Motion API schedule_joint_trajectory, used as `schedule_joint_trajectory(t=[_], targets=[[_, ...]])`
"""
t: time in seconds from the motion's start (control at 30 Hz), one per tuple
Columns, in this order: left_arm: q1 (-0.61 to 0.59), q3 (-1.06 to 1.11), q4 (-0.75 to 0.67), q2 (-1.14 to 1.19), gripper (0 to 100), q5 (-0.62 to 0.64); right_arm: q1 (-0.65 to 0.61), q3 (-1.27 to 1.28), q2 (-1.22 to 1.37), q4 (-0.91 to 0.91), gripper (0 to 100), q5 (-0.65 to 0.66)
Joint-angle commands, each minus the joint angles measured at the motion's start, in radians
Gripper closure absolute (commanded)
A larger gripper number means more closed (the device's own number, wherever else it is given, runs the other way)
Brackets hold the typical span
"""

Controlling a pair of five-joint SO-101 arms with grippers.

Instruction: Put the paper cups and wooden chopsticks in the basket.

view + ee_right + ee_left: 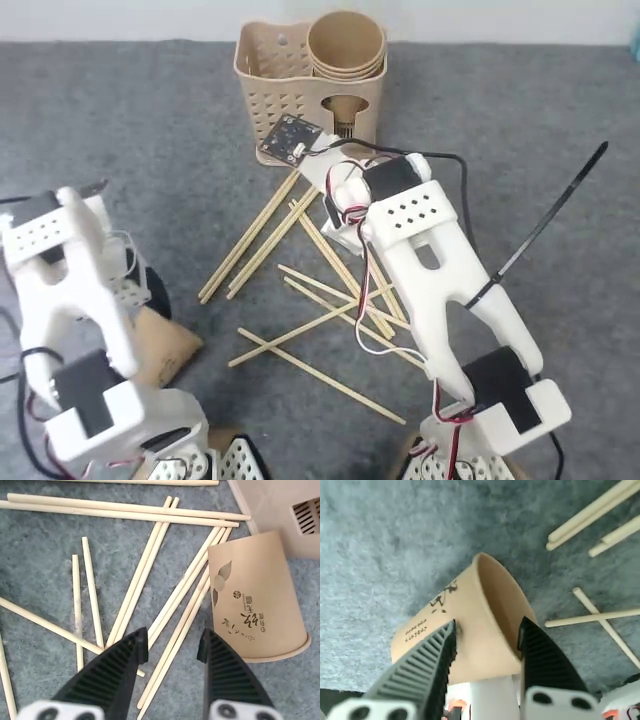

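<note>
Left wrist view, left hand (488,622) straddling tipped paper cup (445,615), chopsticks (585,514) nearby

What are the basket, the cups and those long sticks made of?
Basket: beige plastic by the look, smooth, moulded with rows of slots. Cups: tan paper, matte, with rolled rims. Sticks: probably pale bare wood; no gloss or coating shows.
</note>
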Motion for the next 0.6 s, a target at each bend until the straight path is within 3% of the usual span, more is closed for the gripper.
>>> schedule_joint_trajectory(t=[0.0,0.13,0.27,0.57], targets=[[-0.072,0.016,-0.012,-0.032,80,-0.014,0.002,-0.006,-0.059,-0.01,81.8,0.018],[-0.157,0.016,-0.003,-0.034,83,-0.094,0.002,-0.009,-0.059,-0.015,81.8,0.015],[-0.166,0.015,0.035,-0.032,99,-0.164,0.002,-0.012,-0.059,-0.018,81.8,0.009],[-0.163,0.008,0.035,-0.032,99,-0.169,0.03,-0.012,-0.059,-0.051,81.8,-0.038]])
